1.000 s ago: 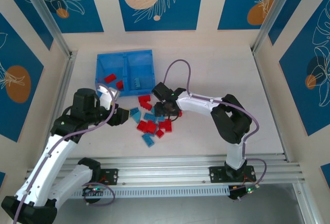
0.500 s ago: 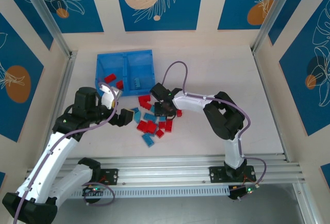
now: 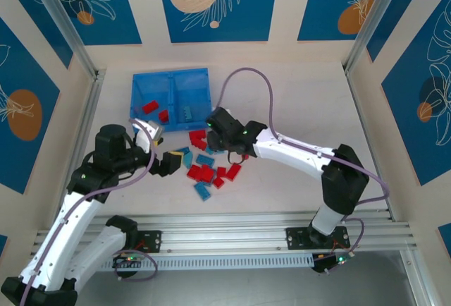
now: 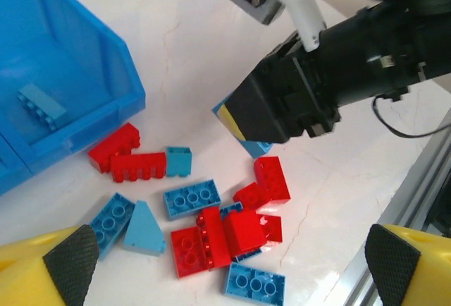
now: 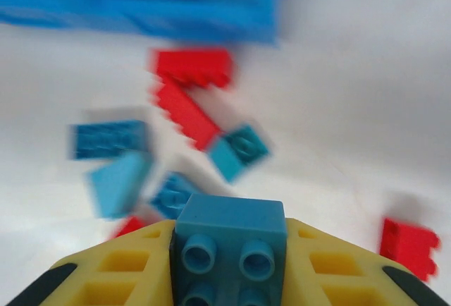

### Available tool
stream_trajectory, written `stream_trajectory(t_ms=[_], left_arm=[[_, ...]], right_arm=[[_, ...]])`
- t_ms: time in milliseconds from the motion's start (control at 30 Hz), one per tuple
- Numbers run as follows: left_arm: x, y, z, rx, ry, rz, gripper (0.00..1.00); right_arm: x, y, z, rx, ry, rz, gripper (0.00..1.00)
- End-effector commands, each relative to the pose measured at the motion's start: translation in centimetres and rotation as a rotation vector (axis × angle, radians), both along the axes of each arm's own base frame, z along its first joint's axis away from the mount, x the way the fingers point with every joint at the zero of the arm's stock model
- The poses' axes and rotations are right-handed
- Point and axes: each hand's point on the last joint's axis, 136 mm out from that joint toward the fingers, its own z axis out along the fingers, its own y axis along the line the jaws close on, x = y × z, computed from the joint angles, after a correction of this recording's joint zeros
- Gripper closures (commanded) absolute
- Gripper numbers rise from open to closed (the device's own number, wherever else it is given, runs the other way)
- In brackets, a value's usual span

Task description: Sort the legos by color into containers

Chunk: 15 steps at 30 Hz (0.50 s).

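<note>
Step in hand: I judge the teal brick (image 5: 229, 239) is on its way to the tray (image 3: 169, 73), pinched in the right pincer (image 3: 215, 131)
Where it belongs: the left compartment holds two red bricks (image 3: 149, 106) and the right one a lone teal piece (image 3: 187, 113), so the right compartment looks like the target
Doing it well: lift the brick over the tray's near wall, stop over the right compartment clear of the middle wall (image 3: 173, 94), come down low and only then let go, so it does not bounce out or across
Watch for: the red pieces lying just outside the tray's near corner, which a low pass could knock
Left arm: folded at the elbow on the left side of the counter (image 3: 296, 94), forearm pointing right toward the pile
Left pincer (image 3: 169, 163): spread wide and holding nothing, hovering at the left edge of the pile; its wrist view shows both tips far apart
Loose legos (image 3: 208, 165): red and teal mixed, between the two arms and near the tray
Right arm: stretched long and low across the counter from its base, reaching left
Right pincer, wrist view (image 5: 229, 249): yellow fingers (image 5: 127, 264) pressed on the teal brick, studs facing the camera, tray ahead
</note>
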Motion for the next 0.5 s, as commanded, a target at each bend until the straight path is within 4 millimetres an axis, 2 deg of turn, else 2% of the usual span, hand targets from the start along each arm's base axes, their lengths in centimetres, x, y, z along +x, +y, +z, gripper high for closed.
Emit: stream_trajectory(t_ms=[0, 33, 100, 167, 300, 400, 467], left_arm=[[0.5, 0.7, 0.6, 0.023, -0.065, 0.038, 0.00], [1.1, 1.7, 0.3, 0.055, -0.062, 0.108, 0.00], [2.2, 4.4, -0.6, 0.139, -0.049, 0.261, 0.00], [2.6, 5.6, -0.9, 0.171, -0.043, 0.330, 0.00], [2.7, 5.5, -1.1, 0.171, -0.032, 0.324, 0.00], [2.8, 5.4, -1.2, 0.174, -0.030, 0.322, 0.00], [2.9, 5.3, -1.2, 0.171, -0.027, 0.317, 0.00]], right_arm=[[2.4, 3.7, 3.6, 0.003, -0.189, 0.102, 0.66], [3.4, 4.5, 4.1, -0.002, -0.213, 0.102, 0.66], [6.5, 5.7, 3.8, -0.053, -0.254, 0.075, 0.66], [9.8, 6.3, 3.2, -0.101, -0.284, 0.028, 0.67], [16.0, 6.6, 0.5, -0.185, -0.289, -0.049, 0.67], [18.6, 7.3, -1.7, -0.202, -0.262, -0.049, 0.67], [19.7, 7.9, -3.6, -0.198, -0.230, -0.033, 0.67]])
